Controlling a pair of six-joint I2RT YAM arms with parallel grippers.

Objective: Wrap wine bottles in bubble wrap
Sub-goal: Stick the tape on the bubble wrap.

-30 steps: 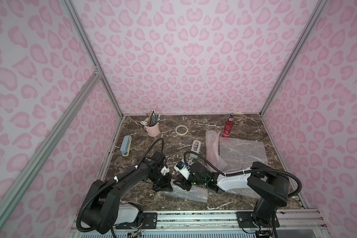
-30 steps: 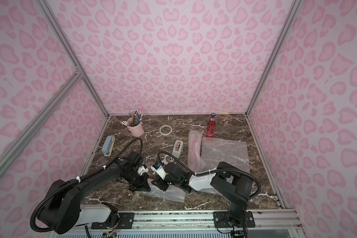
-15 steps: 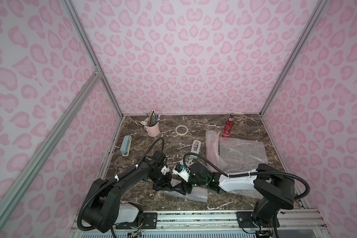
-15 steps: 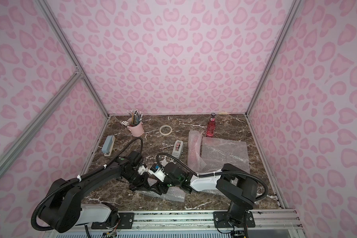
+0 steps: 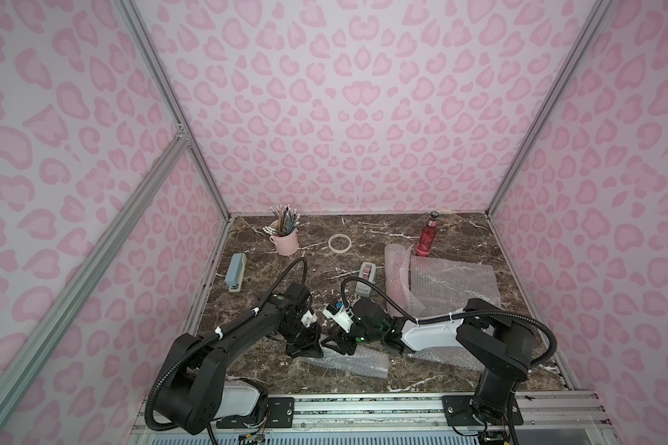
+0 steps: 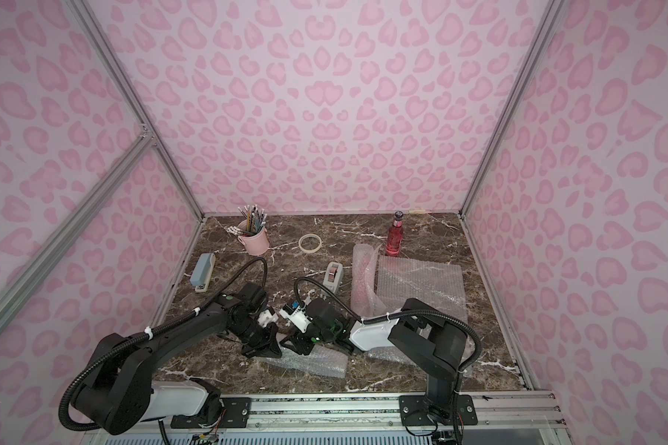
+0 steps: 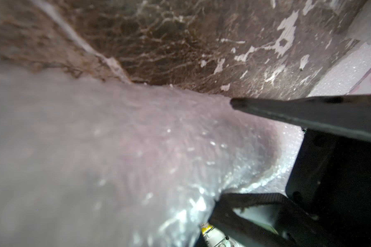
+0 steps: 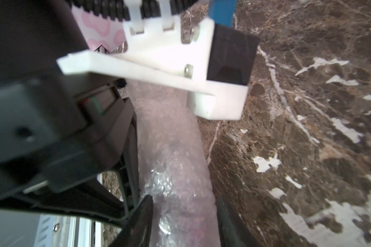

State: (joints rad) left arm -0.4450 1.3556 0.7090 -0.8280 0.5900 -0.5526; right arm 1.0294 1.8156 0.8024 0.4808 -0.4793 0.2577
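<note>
Now the table (image 5: 459,231) is carrying spare sheets (image 5: 452,281) on its right side with a red bottle (image 5: 425,240) standing just behind them, while a roll of bubble wrap (image 5: 348,360) is lying near the front edge, pinkish inside, so probably hiding another bottle. Both arms are reaching low, I think to stop it unrolling: the left gripper (image 5: 312,348) is clenching one end, and the right gripper (image 5: 333,342) is straddling it, though I cannot tell if its fingers (image 8: 141,213) are pressing. Free room is lying behind the roll and on the table's left side.

Pink-red bottle (image 5: 426,239), brown white-veined table (image 5: 324,266).
</note>
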